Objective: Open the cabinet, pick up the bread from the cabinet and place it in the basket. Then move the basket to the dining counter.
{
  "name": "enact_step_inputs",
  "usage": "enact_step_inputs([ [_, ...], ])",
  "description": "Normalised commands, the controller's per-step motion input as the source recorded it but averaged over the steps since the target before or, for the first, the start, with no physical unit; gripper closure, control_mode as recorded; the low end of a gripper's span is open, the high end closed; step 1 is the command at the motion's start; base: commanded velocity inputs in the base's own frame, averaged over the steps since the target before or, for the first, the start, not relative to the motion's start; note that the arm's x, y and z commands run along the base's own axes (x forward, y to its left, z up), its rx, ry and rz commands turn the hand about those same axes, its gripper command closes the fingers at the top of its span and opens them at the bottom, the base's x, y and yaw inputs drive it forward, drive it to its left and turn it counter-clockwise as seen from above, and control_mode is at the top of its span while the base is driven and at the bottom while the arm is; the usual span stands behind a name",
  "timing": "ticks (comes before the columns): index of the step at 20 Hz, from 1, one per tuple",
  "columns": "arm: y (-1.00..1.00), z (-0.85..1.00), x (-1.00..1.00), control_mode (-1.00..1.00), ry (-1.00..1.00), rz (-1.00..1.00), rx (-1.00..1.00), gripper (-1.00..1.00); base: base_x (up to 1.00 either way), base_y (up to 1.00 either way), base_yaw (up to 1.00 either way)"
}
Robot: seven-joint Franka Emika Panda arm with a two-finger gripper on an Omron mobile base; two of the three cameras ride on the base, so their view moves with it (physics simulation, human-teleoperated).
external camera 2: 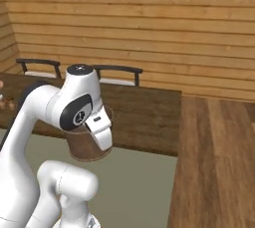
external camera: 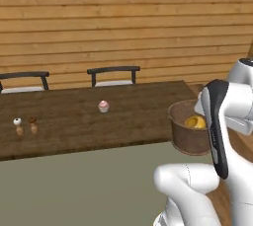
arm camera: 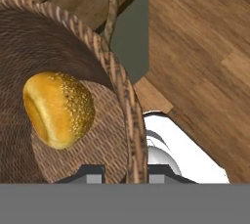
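While clamped on the rim of the basket (arm camera: 128, 96), fingers (arm camera: 93, 173) sit one inside, one outside. Hangs past the tabletop (external camera: 74, 121) edge, over open floor. Bread (arm camera: 58, 109) lies inside, near the inner finger.

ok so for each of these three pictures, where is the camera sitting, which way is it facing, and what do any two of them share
Left base view: behind the arm, on its left, facing the dining counter and plank wall; white arm at lower right.
Right base view: behind the arm, on its right, facing the same counter end and floor; arm at lower left.
Hand view: on the hand, looking down into the basket at the bread; jaws straddle the rim.
Shared: both base views show the basket, counter and chairs.
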Motion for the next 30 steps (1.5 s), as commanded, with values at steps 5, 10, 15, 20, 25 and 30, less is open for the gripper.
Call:
enact_step_inputs([
  [5, 0.00, 0.00, 0.00, 1.00, 0.00, 0.00, 0.00, 1.00, 0.19, 0.64, -0.01],
  [10, 0.23, 0.00, 0.54, -1.00, 0.00, -0.01, 0.00, 1.00, 0.07, 0.10, 0.00],
  [15, 0.06, -0.02, 0.91, -1.00, 0.00, 0.00, 0.00, 1.00, 0.00, 0.00, 0.00],
  [20, -0.22, -0.16, 1.00, -1.00, 0.00, 0.00, 0.10, 1.00, 0.00, 0.00, 0.00],
  [25, -0.11, -0.33, 1.00, -1.00, 0.00, 0.00, 0.13, 1.00, 0.00, 0.00, 0.00],
  [30, -0.02, -0.39, 1.00, -1.00, 0.00, -0.01, -0.01, 1.00, 0.00, 0.00, 0.00],
])
